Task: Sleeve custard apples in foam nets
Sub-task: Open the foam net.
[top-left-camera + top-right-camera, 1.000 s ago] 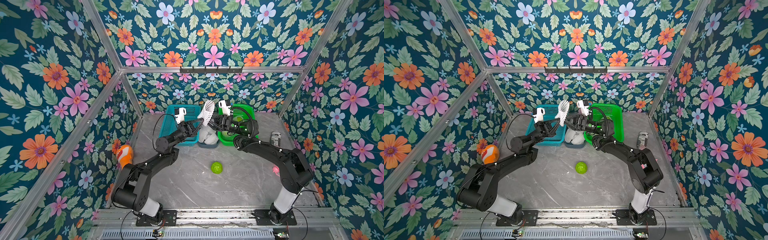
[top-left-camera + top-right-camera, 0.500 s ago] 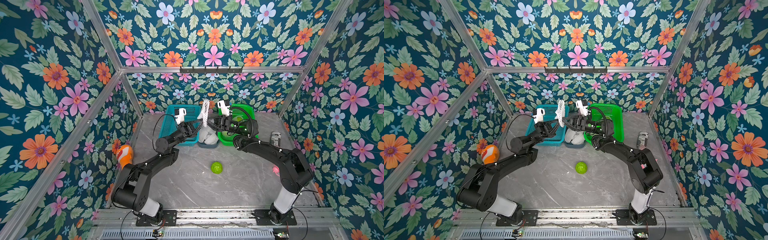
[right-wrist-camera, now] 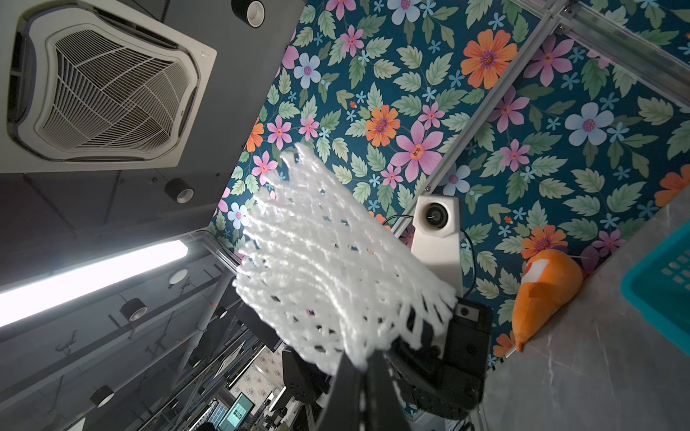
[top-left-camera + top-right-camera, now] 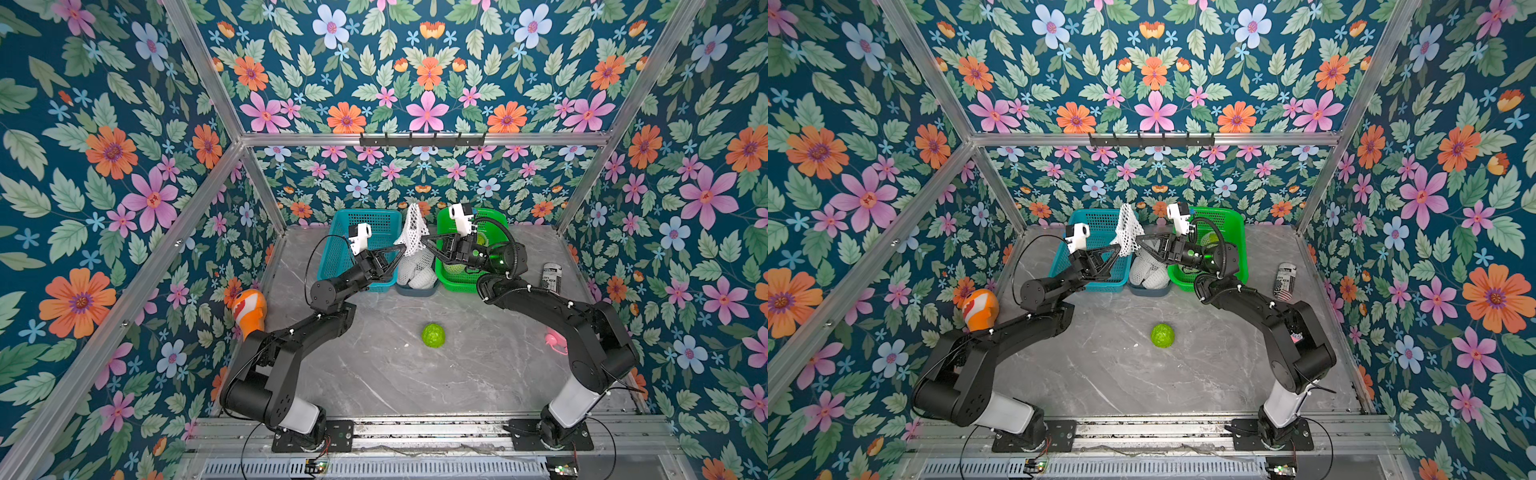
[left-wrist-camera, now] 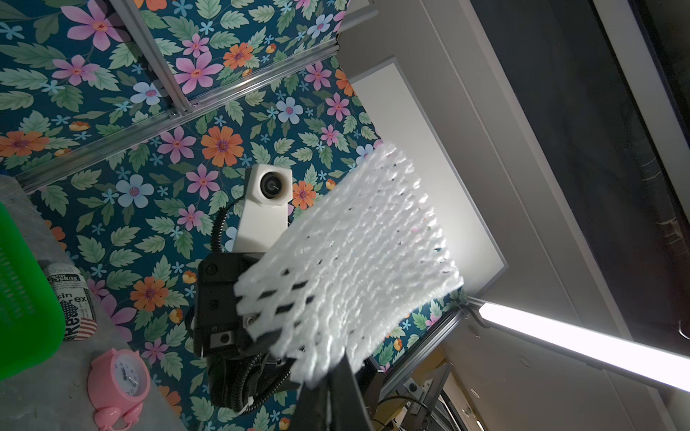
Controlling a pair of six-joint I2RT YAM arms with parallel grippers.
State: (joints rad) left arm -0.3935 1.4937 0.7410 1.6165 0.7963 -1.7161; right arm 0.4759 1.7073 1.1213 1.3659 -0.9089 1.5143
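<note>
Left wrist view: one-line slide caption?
White diamond-mesh foam net pinched by the shut left gripper in the foreground and the shut right gripper behind it, against floral enclosure walls.

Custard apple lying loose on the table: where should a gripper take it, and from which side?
Probably across the widest middle of the custard apple, coming straight down from above. It is roundish, with no stem or handle showing, and sits alone on the table with free space all round.
</note>
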